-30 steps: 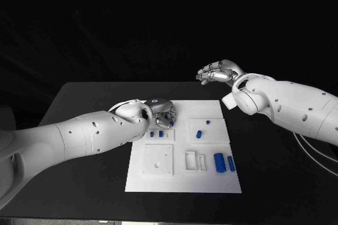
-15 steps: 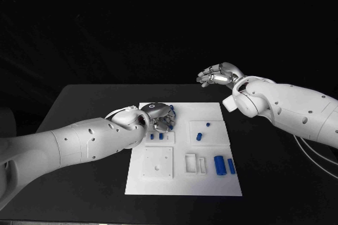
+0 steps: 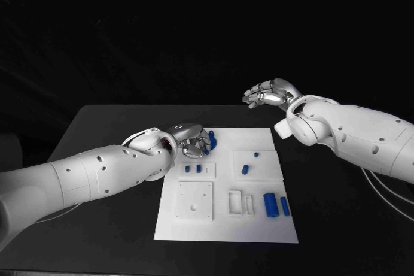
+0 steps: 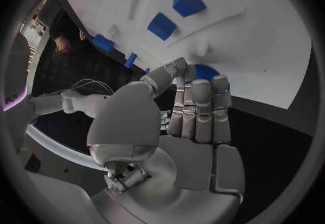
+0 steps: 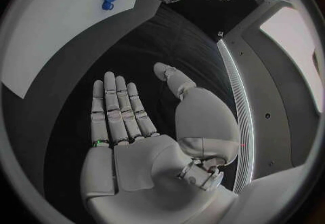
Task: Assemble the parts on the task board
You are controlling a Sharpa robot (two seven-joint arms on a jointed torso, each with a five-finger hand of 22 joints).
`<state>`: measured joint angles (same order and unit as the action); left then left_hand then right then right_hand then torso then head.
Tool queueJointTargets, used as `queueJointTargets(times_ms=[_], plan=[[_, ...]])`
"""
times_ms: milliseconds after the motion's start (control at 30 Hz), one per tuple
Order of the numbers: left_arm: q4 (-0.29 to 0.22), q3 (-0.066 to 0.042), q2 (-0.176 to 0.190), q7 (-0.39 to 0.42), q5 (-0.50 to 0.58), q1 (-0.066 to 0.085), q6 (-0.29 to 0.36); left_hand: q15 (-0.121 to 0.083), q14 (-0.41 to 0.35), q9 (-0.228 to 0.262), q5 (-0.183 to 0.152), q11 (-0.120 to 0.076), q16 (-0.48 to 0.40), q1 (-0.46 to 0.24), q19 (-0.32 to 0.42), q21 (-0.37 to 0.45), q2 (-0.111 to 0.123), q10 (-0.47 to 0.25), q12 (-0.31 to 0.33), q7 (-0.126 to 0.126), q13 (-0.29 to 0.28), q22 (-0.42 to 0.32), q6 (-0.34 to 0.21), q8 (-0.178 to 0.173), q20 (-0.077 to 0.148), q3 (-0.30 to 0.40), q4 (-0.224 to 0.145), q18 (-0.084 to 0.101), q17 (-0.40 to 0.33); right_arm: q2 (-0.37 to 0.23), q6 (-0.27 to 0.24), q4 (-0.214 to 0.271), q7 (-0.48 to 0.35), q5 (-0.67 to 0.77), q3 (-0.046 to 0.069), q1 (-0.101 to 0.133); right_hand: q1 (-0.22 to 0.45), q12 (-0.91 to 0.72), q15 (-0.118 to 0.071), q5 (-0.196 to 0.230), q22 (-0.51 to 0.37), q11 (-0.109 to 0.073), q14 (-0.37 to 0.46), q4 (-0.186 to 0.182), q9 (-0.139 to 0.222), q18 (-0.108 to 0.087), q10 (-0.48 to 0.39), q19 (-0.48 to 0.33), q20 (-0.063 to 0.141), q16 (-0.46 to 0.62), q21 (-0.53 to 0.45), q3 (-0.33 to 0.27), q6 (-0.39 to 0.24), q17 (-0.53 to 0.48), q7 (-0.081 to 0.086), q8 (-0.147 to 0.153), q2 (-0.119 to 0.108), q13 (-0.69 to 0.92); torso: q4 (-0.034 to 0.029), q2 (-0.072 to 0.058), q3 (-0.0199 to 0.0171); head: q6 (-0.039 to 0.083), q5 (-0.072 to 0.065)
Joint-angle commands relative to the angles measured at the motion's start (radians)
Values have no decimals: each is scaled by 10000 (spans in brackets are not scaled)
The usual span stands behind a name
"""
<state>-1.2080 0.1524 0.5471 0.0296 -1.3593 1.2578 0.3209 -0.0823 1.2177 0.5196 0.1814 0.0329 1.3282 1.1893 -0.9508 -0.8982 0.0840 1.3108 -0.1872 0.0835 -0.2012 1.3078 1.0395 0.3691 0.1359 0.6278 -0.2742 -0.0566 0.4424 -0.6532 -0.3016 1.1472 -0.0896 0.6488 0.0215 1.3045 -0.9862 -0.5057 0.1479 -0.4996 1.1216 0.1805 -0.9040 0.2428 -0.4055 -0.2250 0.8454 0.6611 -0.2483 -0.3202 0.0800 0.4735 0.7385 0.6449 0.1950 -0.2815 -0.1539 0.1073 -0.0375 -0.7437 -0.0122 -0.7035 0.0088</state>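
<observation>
Head view, board: white rectangular task board (image 3: 226,228) lies mid-table on the black table (image 3: 103,168); small blue parts sit in its recesses
Round part: blue disc-shaped part (image 3: 211,139) at the far left of the board, just beside the left fingers; whether it is gripped, cannot tell
Left hand (image 3: 194,142): fingers curled over the board's far-left corner
Right hand (image 3: 269,93): empty, fingers spread, raised beyond the board's far right

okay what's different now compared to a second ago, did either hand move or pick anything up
The left hand has drawn back a little toward the board's far left corner, uncovering a blue part beside its fingers; whether it holds that part cannot be told. The right hand stays raised beyond the task board, fingers apart, holding nothing. The other blue parts look unmoved; the slight shift of the whole picture is the camera.
</observation>
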Motion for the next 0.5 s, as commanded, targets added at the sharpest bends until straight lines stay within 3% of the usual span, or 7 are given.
queueJointTargets(times_ms=[33, 200, 500], plan=[[-73, -95, 83, 128, 819, 2, -205, 3, 69, -6, 44, -22, -2, -73, -66, -57, -30, 56, 72, 70, 0, 103, 115, -6, 389, 56, -18, -188, -16, 3, 58, 8, -99, 48, 6, -1, 40, -31, 18, -61, 13, -19, 43, -27, 13, -185, -52, -25, -32, 32, -58, -13, -69, 14, 368, -61, 80, -12, -4, -1, 2, 33, 38], [-227, -333, 359, -65, 1829, 5, -1075, 4, 78, 3, 75, -21, -12, -100, -68, -51, -33, 57, 101, 74, 0, 103, 106, -22, 392, 58, -21, -183, -22, -10, 64, 12, -97, 39, 6, -1, 40, -32, 18, -62, 14, -19, 43, -27, 14, -186, -52, -26, -33, 33, -58, -12, -70, 16, 367, -61, 83, -15, 6, 2, -6, 48, 76], [-492, -398, 948, -233, 2044, 10, -1626, 5, 79, 11, 103, -20, -20, -115, -59, -43, -40, 66, 118, 74, -3, 104, 107, -30, 392, 60, -30, -178, -27, -65, 58, 13, -88, 35, 6, -1, 40, -34, 18, -62, 14, -19, 43, -26, 15, -188, -53, -27, -33, 34, -59, -13, -70, 17, 367, -62, 81, -17, -6, -7, 2, 55, 93]])
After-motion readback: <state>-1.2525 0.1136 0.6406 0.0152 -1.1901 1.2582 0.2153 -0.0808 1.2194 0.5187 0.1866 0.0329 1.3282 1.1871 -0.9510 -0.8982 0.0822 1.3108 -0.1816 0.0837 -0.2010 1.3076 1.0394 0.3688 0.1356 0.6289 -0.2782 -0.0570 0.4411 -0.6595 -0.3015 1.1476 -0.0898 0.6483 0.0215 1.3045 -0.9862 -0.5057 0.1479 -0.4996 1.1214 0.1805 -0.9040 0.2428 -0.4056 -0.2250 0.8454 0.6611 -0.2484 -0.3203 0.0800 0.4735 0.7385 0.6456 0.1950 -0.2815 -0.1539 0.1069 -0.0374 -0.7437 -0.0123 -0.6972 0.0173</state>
